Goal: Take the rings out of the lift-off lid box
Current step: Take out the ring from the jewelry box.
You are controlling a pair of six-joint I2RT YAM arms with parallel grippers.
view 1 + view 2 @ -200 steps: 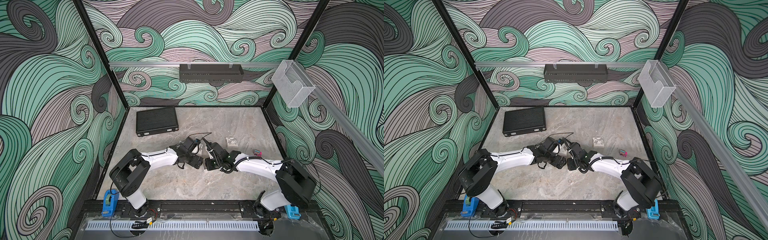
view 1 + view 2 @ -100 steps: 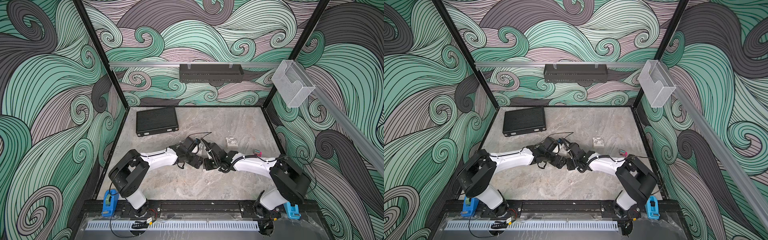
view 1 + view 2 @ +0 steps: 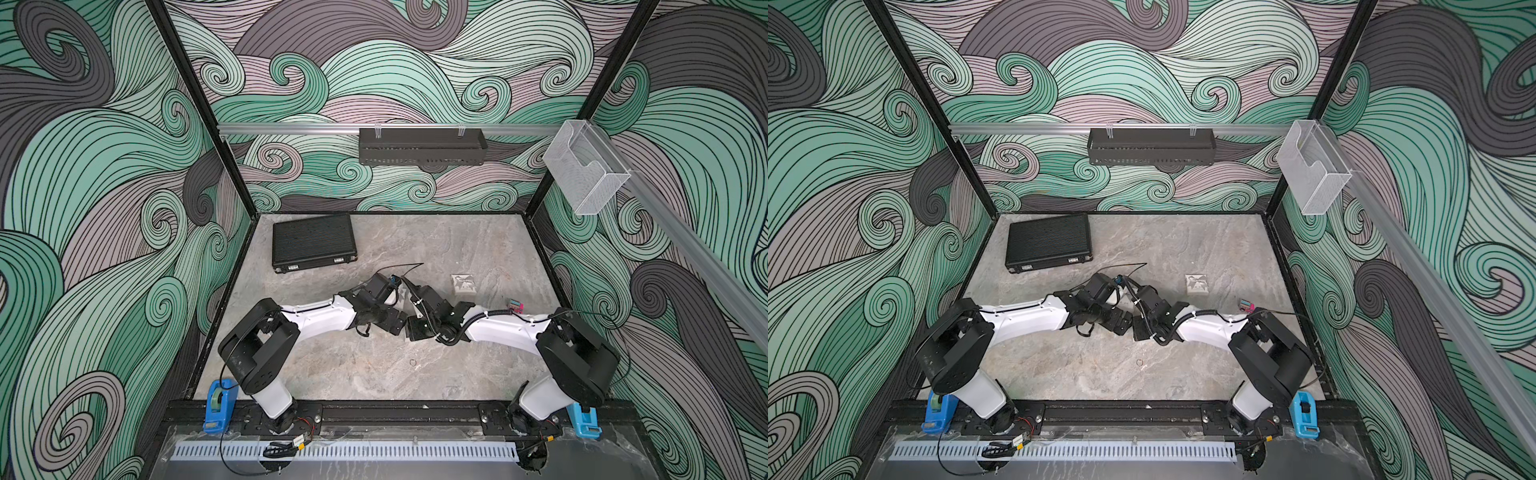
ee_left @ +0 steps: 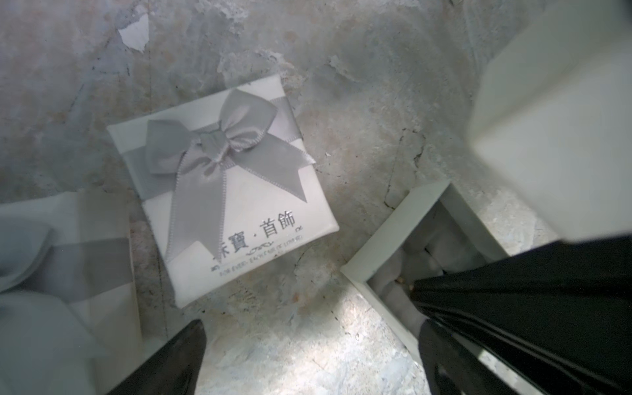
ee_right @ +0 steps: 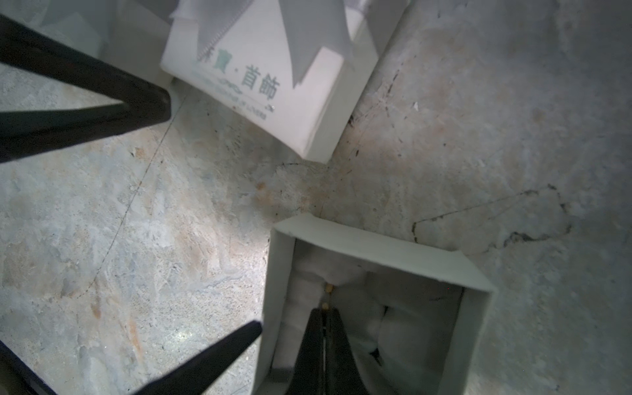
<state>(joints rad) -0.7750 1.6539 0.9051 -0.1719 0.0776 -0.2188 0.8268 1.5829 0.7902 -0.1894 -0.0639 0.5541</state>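
Shifted slightly toward the middle since a second ago, the right arm's elbow now sits closer in, and the left arm has not moved. One ring [image 3: 412, 362] lies flat on the bare counter [image 3: 457, 241], well apart from both pincers, on the side nearer the arms' bases.

The right pincer [image 5: 324, 313] is down inside the open box [image 5: 376, 244], its jaws pressed fully together over the white cushion [image 5: 410, 307]. I cannot see anything between them. Just past its tips a tiny yellowish glint [image 5: 327, 290] sits at the cushion's slit, too small to say whether it is a ring.

Beyond the box, ahead of that pincer, the lid [image 5: 301, 113] with its grey bow rests on the counter.

The left pincer [image 4: 311, 331] is spread wide and holds nothing. One finger is just beside the box's outer wall, the other well off to the far side.
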